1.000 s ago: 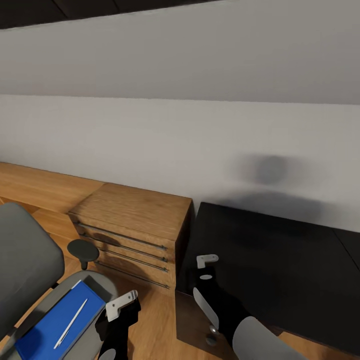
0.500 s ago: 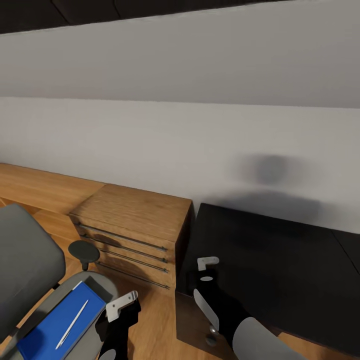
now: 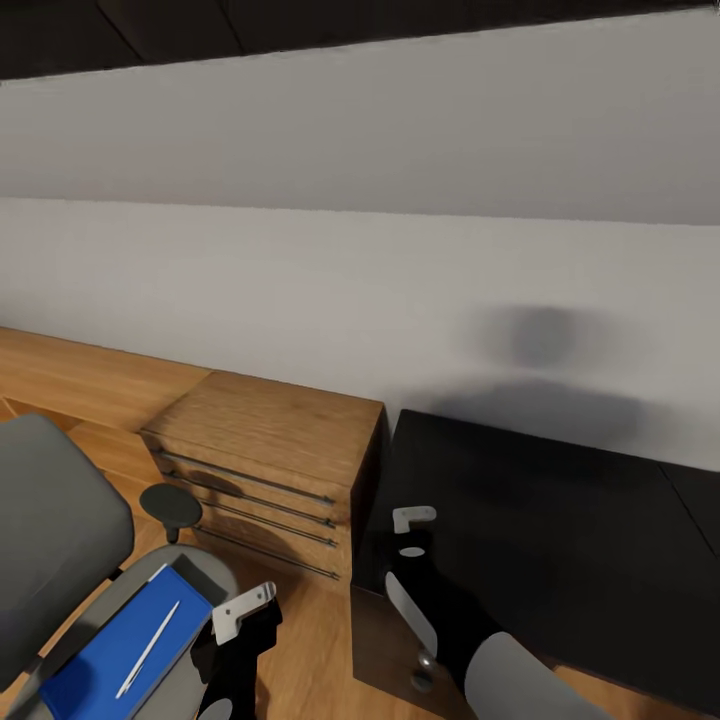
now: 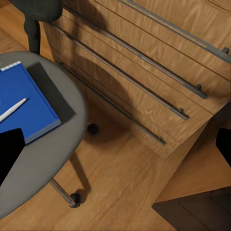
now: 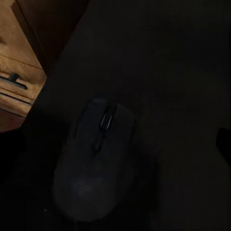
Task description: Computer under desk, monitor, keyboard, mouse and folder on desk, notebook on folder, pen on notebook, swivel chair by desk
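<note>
A low light-wood drawer chest (image 3: 265, 455) with long thin dark bar handles (image 4: 144, 89) across its fronts stands against the plain pale grey wall (image 3: 300, 290). Four handle bars run across its front, one above another. Its flat top shows a warm oak grain. A long light-wood low ledge (image 3: 80, 375) runs along the foot of the wall beside the chest. Above the wall slopes a grey ceiling panel (image 3: 360, 120), topped by a dark strip (image 3: 200, 30). The light wooden plank floor (image 4: 125, 187) lies below the chest front, carrying soft shadows.
</note>
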